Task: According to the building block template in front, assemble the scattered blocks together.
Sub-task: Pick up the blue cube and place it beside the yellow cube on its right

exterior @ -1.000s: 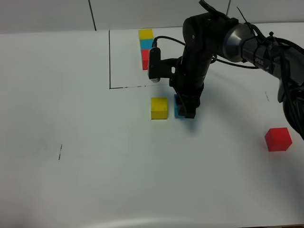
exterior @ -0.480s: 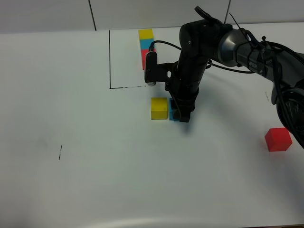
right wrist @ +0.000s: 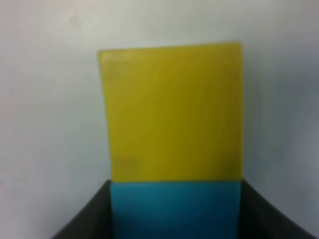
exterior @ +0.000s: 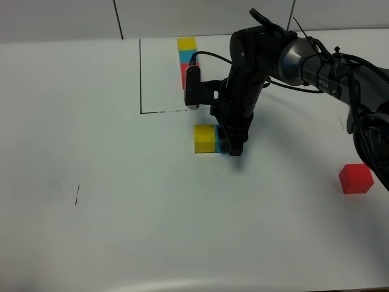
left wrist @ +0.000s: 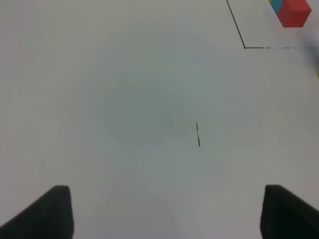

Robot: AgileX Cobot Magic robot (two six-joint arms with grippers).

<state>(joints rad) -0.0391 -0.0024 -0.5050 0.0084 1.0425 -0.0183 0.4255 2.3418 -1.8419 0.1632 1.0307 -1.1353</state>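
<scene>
Your right gripper (exterior: 233, 146) reaches across to the middle of the white tabletop (exterior: 121, 231). Its two dark fingers (right wrist: 82, 219) pinch the plain matte cyan-blue cube (right wrist: 175, 206) from either side, low at the table surface. That cube sits flush against the plain matte yellow cube (exterior: 204, 138), face to face, with no gap you can see in the right wrist view; in the high view the yellow one is on its left. The pair lies just outside the thin black pen outline (exterior: 140, 79), near the drawn line that closes the outline's near side. Inside that outline, at the far side of the table, stands the template row of three small cubes (exterior: 186, 59), with yellow farthest, cyan-blue in the middle and red nearest to you. The plain matte red cube (exterior: 355, 178) lies alone, well apart from the other two, off towards the right edge of the table. Your left gripper (left wrist: 164, 216) hangs over bare table with its fingers spread wide and nothing between them, and a short black pen mark (left wrist: 198, 134) lies ahead of it
</scene>
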